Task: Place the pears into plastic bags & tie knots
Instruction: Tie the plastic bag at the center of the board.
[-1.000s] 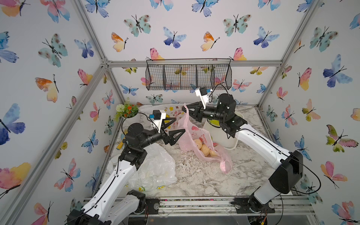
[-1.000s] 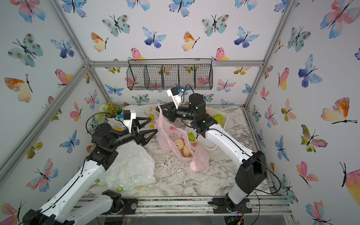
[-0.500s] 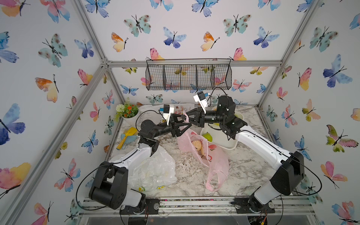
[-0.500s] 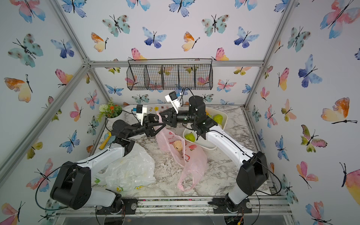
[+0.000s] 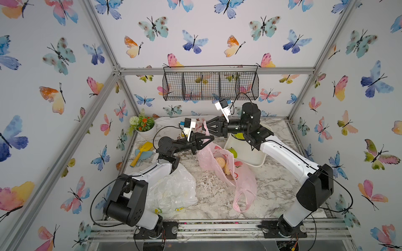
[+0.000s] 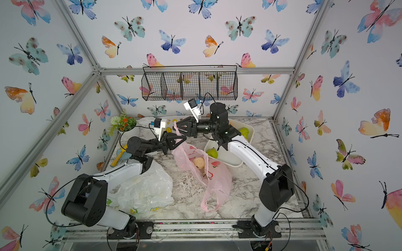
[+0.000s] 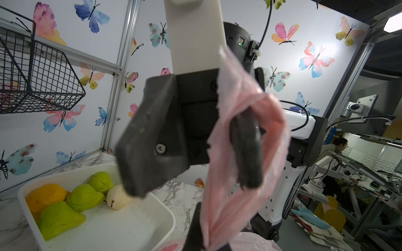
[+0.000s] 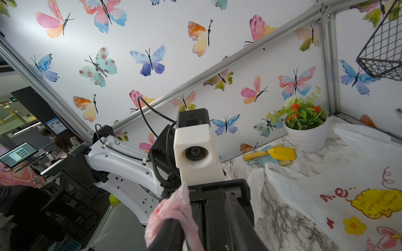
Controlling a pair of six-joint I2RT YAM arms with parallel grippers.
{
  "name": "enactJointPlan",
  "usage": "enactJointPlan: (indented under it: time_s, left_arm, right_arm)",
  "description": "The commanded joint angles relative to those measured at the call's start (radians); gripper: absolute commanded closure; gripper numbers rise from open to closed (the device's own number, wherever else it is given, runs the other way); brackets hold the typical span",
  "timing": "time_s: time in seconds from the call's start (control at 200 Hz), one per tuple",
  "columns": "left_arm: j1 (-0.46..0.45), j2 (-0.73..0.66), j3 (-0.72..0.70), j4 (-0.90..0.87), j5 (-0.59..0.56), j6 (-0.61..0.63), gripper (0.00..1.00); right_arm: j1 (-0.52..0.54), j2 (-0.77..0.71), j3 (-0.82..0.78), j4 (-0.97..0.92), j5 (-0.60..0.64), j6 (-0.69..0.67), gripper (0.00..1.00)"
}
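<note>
Both top views: the left gripper [image 5: 212,138] [image 6: 185,138] and the right gripper [image 5: 205,127] [image 6: 177,127] meet almost tip to tip above the desk [image 5: 213,189], towards the middle of its far edge. The pink bag [image 5: 206,159] [image 6: 187,160] hangs from them by its upper end, and its lower part lies on the desk. A cream pear [image 5: 219,162] [image 6: 199,162] shows through the film. The white tray [image 5: 258,164] [image 6: 236,164] stands just beside the bag, towards the far right corner, and holds a green pear [image 5: 232,152] [image 6: 212,153]. The lemon-print bag [image 5: 174,191] [image 6: 145,191] lies crumpled near the near left corner, partly under the left arm.

Left wrist view: the right gripper [image 7: 195,187] fills the frame with its jaws partly open. The handle strip [image 7: 272,121] of the pink bag loops round one finger [image 7: 248,147], and the other finger [image 7: 150,139] is bare, so nothing is clamped. The left gripper [image 7: 208,239] is clenched on the same strip below that loop. Behind, the tray [image 7: 165,208] holds three green pears, one cream pear [image 7: 118,196] and a yellow-orange fruit [image 7: 45,196].

Right wrist view: the left arm's wrist camera [image 8: 195,152] faces the lens. The handle strip [image 8: 174,213] drapes over one black finger [image 8: 163,239]. The closure of the left gripper cannot be told here. The doodle-print bag [image 8: 326,195] lies flat along the far edge of the desk, near the flower pot [image 8: 306,134] and the yellow toy shovel [image 8: 280,153]
</note>
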Motion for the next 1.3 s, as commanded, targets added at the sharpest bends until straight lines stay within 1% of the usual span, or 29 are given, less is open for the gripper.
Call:
enactJointPlan:
  time_s: [0.0,0.045,0.1,0.135,0.18,0.265,0.325,0.43,0.506,0.536,0.581,0.626,0.671,0.711,0.751,0.826,0.856,0.896,1.001,1.076,1.141,1.196,1.216,1.256,1.296]
  left_arm:
    - [0.028,-0.046,0.012,-0.163,-0.119,0.042,1.0]
    - [0.051,-0.061,0.038,-0.35,-0.217,0.087,1.0]
    - [0.082,-0.069,0.082,-0.57,-0.326,0.167,1.0]
    - [0.105,-0.068,0.099,-0.648,-0.387,0.198,1.0]
    - [0.142,-0.053,0.115,-0.698,-0.446,0.188,1.0]
    - [0.194,0.01,0.173,-0.765,-0.448,0.161,1.0]
    - [0.205,0.053,0.219,-0.822,-0.45,0.172,1.0]
    - [0.213,0.101,0.26,-0.87,-0.452,0.192,1.0]
    - [0.223,0.124,0.284,-0.909,-0.467,0.217,1.0]
    - [0.229,0.131,0.293,-0.925,-0.474,0.227,1.0]
    - [0.235,0.139,0.306,-0.949,-0.483,0.239,1.0]
    - [0.238,0.143,0.31,-0.955,-0.482,0.244,1.0]
    - [0.239,0.146,0.311,-0.952,-0.478,0.24,1.0]
    - [0.24,0.148,0.312,-0.949,-0.472,0.236,1.0]
    - [0.239,0.149,0.313,-0.946,-0.464,0.234,1.0]
    - [0.24,0.148,0.309,-0.941,-0.454,0.23,1.0]
    - [0.239,0.146,0.307,-0.941,-0.454,0.233,1.0]
    - [0.239,0.144,0.307,-0.943,-0.454,0.236,1.0]
    - [0.238,0.139,0.304,-0.944,-0.451,0.236,1.0]
    - [0.238,0.13,0.299,-0.945,-0.447,0.233,1.0]
    - [0.236,0.123,0.294,-0.949,-0.448,0.234,1.0]
    - [0.237,0.116,0.294,-0.958,-0.45,0.239,1.0]
    - [0.238,0.112,0.295,-0.961,-0.449,0.243,1.0]
    - [0.238,0.109,0.297,-0.969,-0.451,0.247,1.0]
    - [0.238,0.109,0.3,-0.972,-0.452,0.249,1.0]
  right_arm:
    - [-0.046,-0.043,0.027,-0.093,0.063,-0.054,0.42]
    - [-0.098,-0.082,0.004,-0.121,0.107,-0.069,0.36]
    - [-0.17,-0.13,-0.014,-0.185,0.173,-0.108,0.32]
    - [-0.217,-0.156,-0.026,-0.229,0.208,-0.136,0.31]
    - [-0.271,-0.188,-0.058,-0.274,0.261,-0.172,0.3]
    - [-0.328,-0.235,-0.132,-0.382,0.42,-0.263,0.3]
    - [-0.332,-0.274,-0.206,-0.444,0.543,-0.329,0.3]
    - [-0.331,-0.354,-0.359,-0.491,0.68,-0.388,0.28]
    - [-0.332,-0.426,-0.449,-0.513,0.71,-0.421,0.26]
    - [-0.332,-0.461,-0.484,-0.511,0.702,-0.433,0.25]
    - [-0.331,-0.519,-0.542,-0.497,0.637,-0.458,0.22]
    - [-0.325,-0.581,-0.604,-0.465,0.576,-0.456,0.14]
    - [-0.281,-0.631,-0.659,-0.424,0.583,-0.43,0.13]
    - [-0.198,-0.661,-0.69,-0.408,0.66,-0.421,0.13]
    - [-0.081,-0.681,-0.709,-0.389,0.779,-0.424,0.13]
    - [0.168,-0.685,-0.713,-0.355,0.996,-0.466,0.11]
    - [0.242,-0.67,-0.7,-0.352,1.042,-0.483,0.1]
    - [0.312,-0.642,-0.674,-0.353,1.072,-0.509,0.09]
    - [0.426,-0.549,-0.616,-0.334,1.096,-0.603,0.06]
    - [0.481,-0.477,-0.566,-0.32,1.093,-0.667,0.04]
    - [0.518,-0.436,-0.538,-0.288,1.085,-0.692,0.03]
    - [0.526,-0.416,-0.522,-0.266,1.076,-0.703,0.02]
    - [0.55,-0.41,-0.517,-0.26,1.069,-0.704,0.02]
    - [0.566,-0.396,-0.514,-0.251,1.056,-0.712,0.02]
    - [0.586,-0.374,-0.514,-0.239,1.068,-0.725,0.02]
